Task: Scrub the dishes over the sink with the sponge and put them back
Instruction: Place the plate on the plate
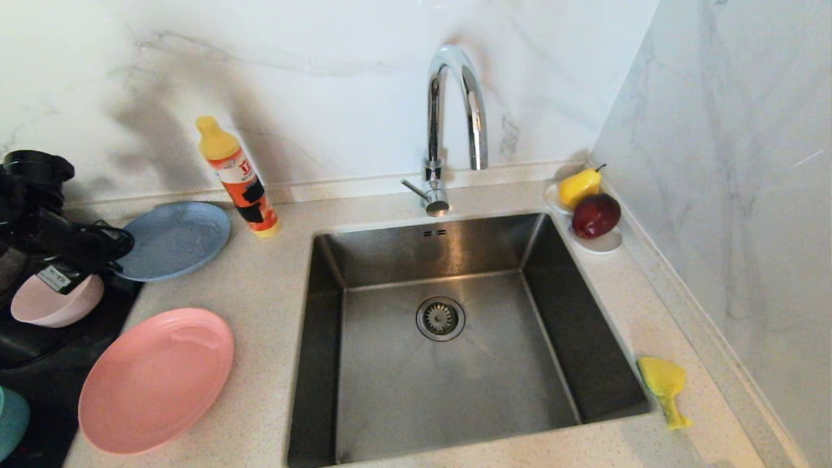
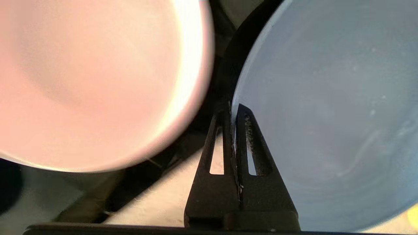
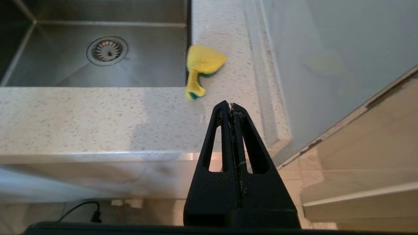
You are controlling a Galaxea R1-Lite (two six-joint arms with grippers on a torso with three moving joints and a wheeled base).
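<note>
My left gripper (image 1: 122,249) (image 2: 232,109) is shut on the near-left rim of the grey-blue plate (image 1: 175,239) (image 2: 326,114), one finger above the rim and one below. The plate lies on the counter left of the sink (image 1: 572,338) (image 3: 153,68). The pale pink bowl (image 1: 57,300) (image 2: 91,78) sits just beside the gripper, under the left arm. The salmon-pink plate (image 1: 156,378) lies nearer the front, and the teal bowl (image 1: 10,421) shows at the left edge. The yellow sponge (image 1: 663,383) (image 3: 202,67) lies crumpled at the sink's right rim. My right gripper (image 3: 231,105) is shut and empty, parked above the counter's front edge.
A chrome faucet (image 1: 448,123) stands behind the sink. An orange and yellow detergent bottle (image 1: 239,179) leans beside the grey-blue plate. A white dish (image 1: 601,242) with a pear and an apple sits in the back right corner. Marble walls close the back and right.
</note>
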